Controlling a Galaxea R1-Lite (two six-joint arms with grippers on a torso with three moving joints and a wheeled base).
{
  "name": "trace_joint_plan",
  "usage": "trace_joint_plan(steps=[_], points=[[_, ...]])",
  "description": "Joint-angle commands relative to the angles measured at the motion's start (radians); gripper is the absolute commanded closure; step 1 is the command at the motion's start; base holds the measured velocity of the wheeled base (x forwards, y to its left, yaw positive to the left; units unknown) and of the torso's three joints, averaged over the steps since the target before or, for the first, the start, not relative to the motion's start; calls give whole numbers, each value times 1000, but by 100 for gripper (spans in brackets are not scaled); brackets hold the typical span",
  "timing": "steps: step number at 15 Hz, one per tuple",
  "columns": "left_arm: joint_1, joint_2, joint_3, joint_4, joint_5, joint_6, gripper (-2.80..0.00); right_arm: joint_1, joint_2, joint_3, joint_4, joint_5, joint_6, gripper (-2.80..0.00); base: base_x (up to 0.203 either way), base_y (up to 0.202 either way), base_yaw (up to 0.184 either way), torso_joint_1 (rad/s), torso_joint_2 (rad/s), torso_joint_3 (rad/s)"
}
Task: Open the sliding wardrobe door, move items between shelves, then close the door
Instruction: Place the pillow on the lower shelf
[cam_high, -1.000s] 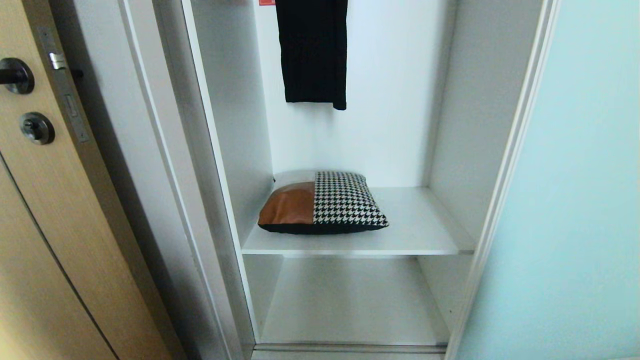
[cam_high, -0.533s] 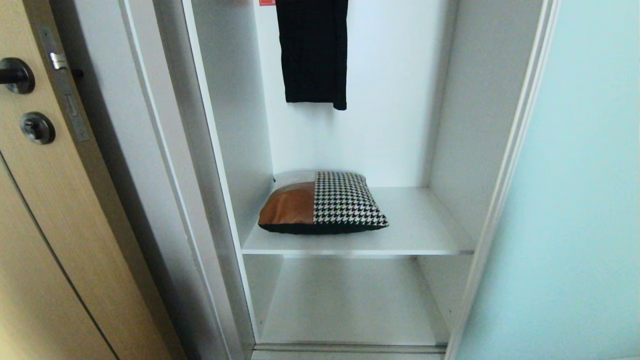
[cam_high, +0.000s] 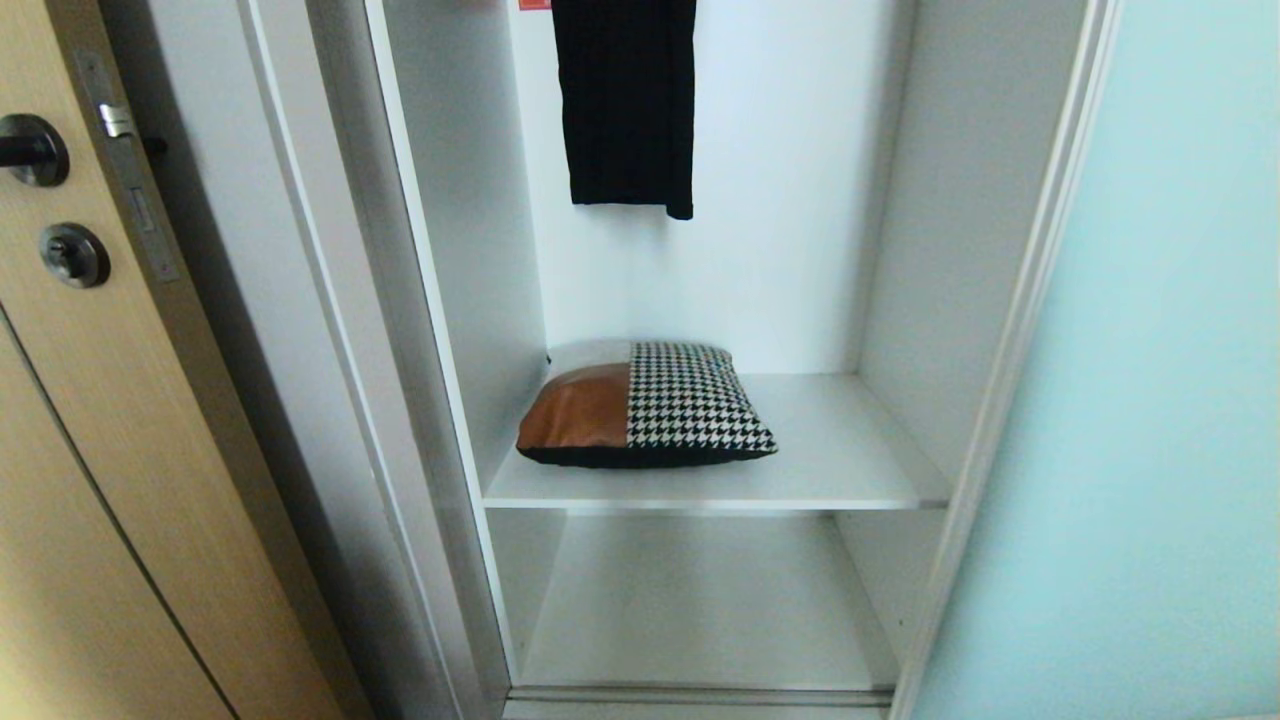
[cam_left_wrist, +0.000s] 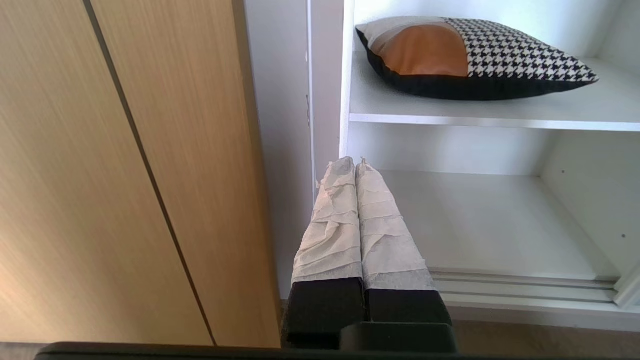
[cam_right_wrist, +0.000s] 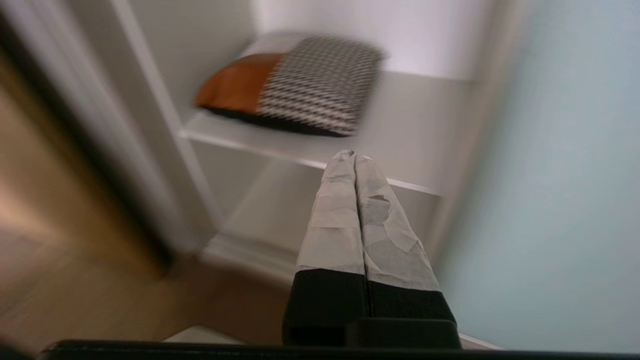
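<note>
With the sliding wardrobe door (cam_high: 1150, 400) pushed off to the right, the white interior stands open. Pillow (cam_high: 645, 405) lies flat on the upper shelf (cam_high: 840, 450), toward the left, its left end close to the left side wall. Long axis runs left to right; tan-brown patch at the left end, houndstooth at the right, dark charcoal edge facing near. Lower shelf (cam_high: 700, 600) sits beneath it. A black garment (cam_high: 625, 100) hangs above, toward the far wall. Light wooden door (cam_high: 100, 450) with dark knobs stands at far left.

Neither arm appears in the head view. Left gripper (cam_left_wrist: 354, 162): taped fingers pressed together, nothing between them, low by the wardrobe's left frame, tips aimed at the lower shelf. Right gripper (cam_right_wrist: 352, 154): fingers likewise pressed together and empty, near the front of the opening, tips aimed at the upper shelf's front edge, to the right of the pillow.
</note>
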Motion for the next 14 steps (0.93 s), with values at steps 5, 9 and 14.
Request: trace_joint_plan(steps=[5, 9, 14], points=[[0, 0, 0, 0, 0, -1, 0, 189, 439, -191, 0, -1, 26, 0, 0, 0, 0, 0, 0, 0], [0, 0, 0, 0, 0, -1, 0, 212, 739, -298, -59, -30, 106, 0, 0, 0, 0, 0, 0, 0], [0, 0, 0, 0, 0, -1, 0, 219, 1115, -535, -129, -101, 199, 0, 0, 0, 0, 0, 0, 0]])
